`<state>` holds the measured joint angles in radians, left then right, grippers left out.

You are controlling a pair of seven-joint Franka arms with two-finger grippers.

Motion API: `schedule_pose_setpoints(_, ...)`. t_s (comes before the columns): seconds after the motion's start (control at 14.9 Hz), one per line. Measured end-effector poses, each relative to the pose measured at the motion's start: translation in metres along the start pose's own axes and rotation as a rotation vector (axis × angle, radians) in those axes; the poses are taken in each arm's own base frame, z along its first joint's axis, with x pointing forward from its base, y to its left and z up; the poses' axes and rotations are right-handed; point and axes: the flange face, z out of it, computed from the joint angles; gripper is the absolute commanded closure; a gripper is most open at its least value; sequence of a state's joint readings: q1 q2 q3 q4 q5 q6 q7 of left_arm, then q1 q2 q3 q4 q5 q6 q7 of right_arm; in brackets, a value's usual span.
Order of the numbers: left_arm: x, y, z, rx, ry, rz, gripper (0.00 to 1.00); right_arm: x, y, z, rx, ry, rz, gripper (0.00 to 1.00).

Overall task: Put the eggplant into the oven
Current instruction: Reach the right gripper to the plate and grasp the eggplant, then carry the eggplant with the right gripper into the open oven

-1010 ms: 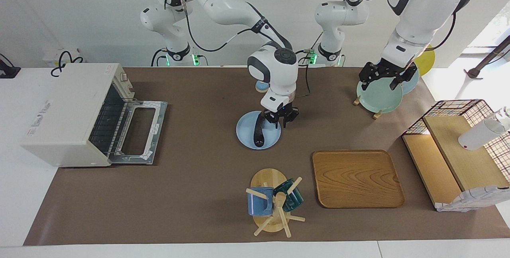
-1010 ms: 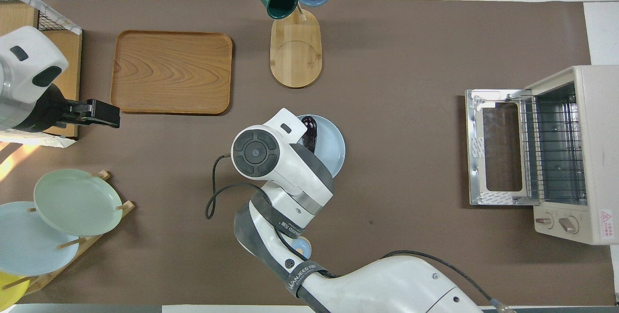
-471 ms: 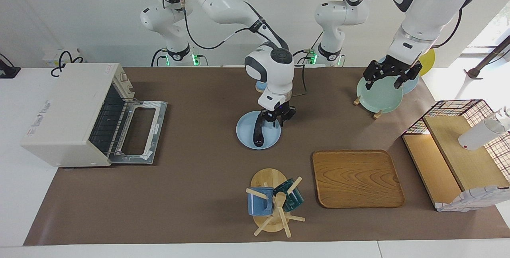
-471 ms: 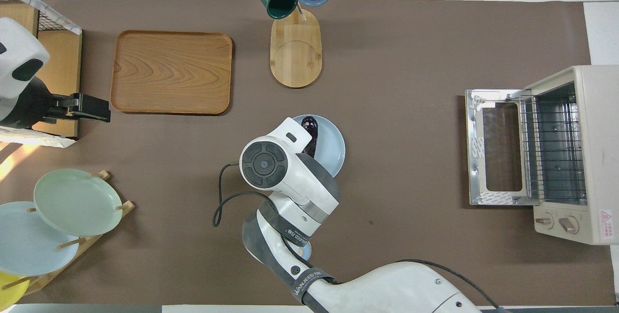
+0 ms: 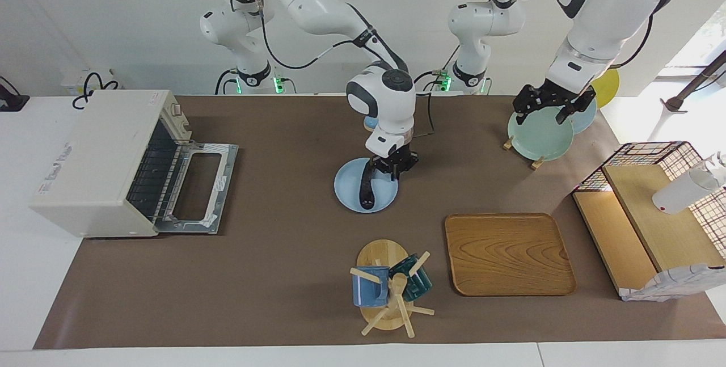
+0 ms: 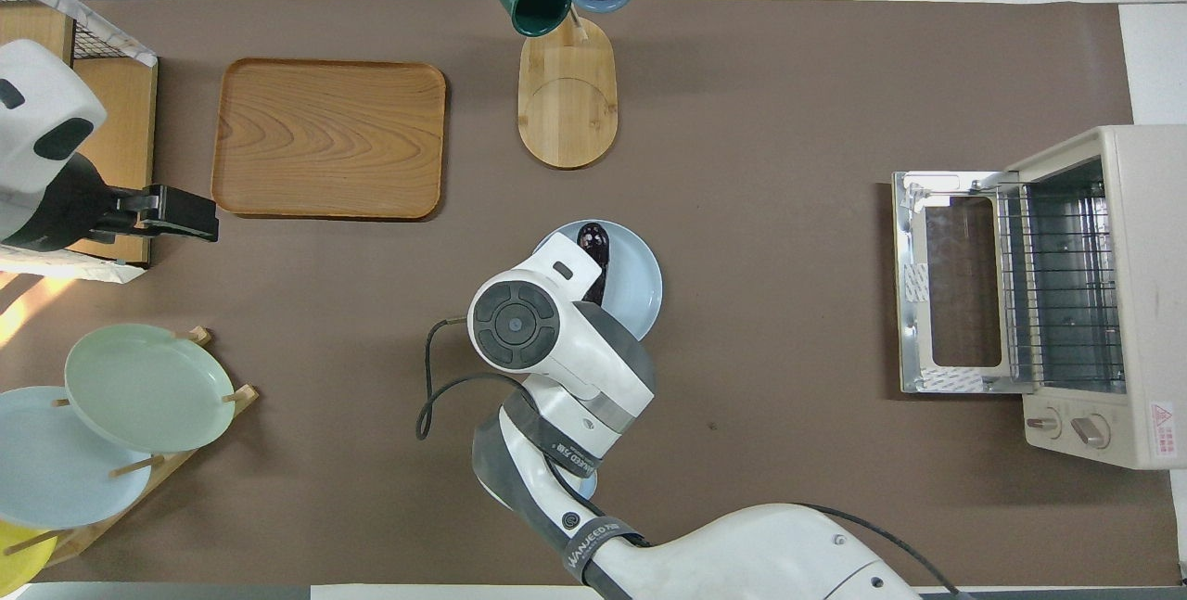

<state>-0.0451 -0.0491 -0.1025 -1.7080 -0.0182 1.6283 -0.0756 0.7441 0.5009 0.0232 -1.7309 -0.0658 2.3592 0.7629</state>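
Eggplant (image 5: 367, 188) lies on the blue plate (image 5: 347, 194), mid-table, about 3 o'clock of the open oven (image 5: 108, 160) in the facing view. Right gripper (image 5: 392, 167) is closing on the plate's robot-side rim (contact itself hidden by the wrist). Glossy skin: likely slippery, light, firm; grip mid-body. Left gripper (image 5: 548, 107) waits, spread, over the plate rack (image 5: 536, 158).
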Motion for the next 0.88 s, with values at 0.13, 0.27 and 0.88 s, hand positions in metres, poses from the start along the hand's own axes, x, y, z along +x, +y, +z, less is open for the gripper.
schedule_pose_setpoints(0.13, 0.0, 0.0, 0.0, 0.0, -0.001, 0.0, 0.0, 0.0, 0.0, -0.008, -0.007, -0.005, -0.001, 1.0)
schedule_pose_setpoints(0.27, 0.0, 0.0, 0.0, 0.0, -0.001, 0.0, 0.0, 0.002, -0.001, -0.021, -0.063, -0.02, -0.027, 1.0)
schedule_pose_setpoints(0.88, 0.0, -0.001, 0.0, 0.0, -0.001, -0.002, 0.0, 0.07, 0.157, -0.111, -0.286, -0.159, -0.118, 1.0)
